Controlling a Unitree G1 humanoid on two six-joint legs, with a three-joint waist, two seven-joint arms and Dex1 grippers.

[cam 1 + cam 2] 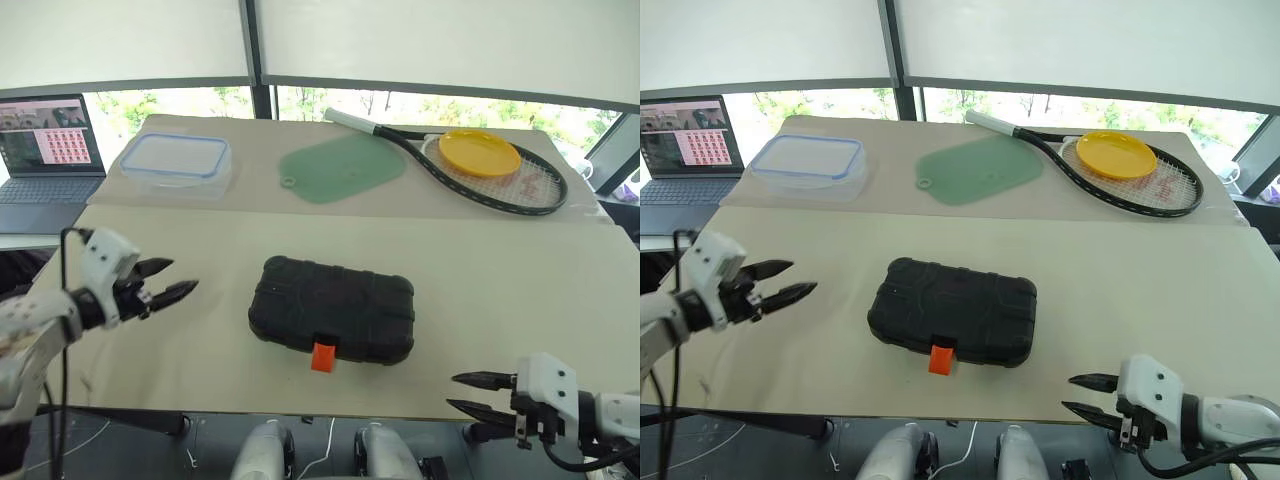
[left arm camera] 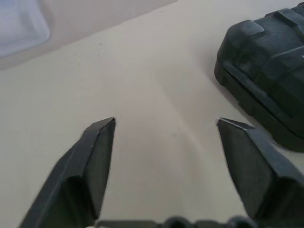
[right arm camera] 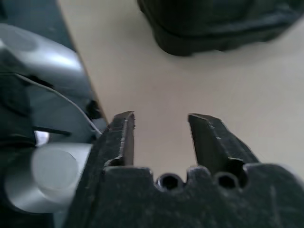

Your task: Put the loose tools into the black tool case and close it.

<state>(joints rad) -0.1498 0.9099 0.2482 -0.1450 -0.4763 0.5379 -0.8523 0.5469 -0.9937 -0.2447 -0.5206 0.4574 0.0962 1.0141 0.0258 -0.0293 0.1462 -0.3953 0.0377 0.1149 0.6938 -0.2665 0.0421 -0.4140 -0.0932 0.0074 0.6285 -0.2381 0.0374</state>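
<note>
The black tool case point(image 1: 332, 311) lies shut on the near half of the table point(image 1: 520, 290), lid down flat, its small orange latch point(image 1: 322, 356) on the edge facing the robot. No loose tools are seen on the table.

Left claw point(image 1: 175, 280): held above the table to the left of the case, well apart from it, fingertips pointing toward the case. Its two black fingers point(image 2: 90, 166) stand spread with a clear gap; nothing is between them. In the left wrist view one corner of the case sits beyond and to one side of the fingers, not touching them.

Right claw point(image 1: 468, 392): at the near edge of the table, to the right of the case and nearer the robot, apart from it. Its fingers point(image 3: 123, 137) are parted by a narrower gap and hold nothing. The right wrist view shows the case's edge ahead of the fingertips, with bare table between.

Far side of the table: a clear blue-rimmed container point(image 1: 176, 160), a green mat point(image 1: 340, 168), a tennis racket point(image 1: 470, 165) with a yellow disc point(image 1: 479, 153) lying on its strings. A laptop point(image 1: 45, 150) stands open off the left end.
</note>
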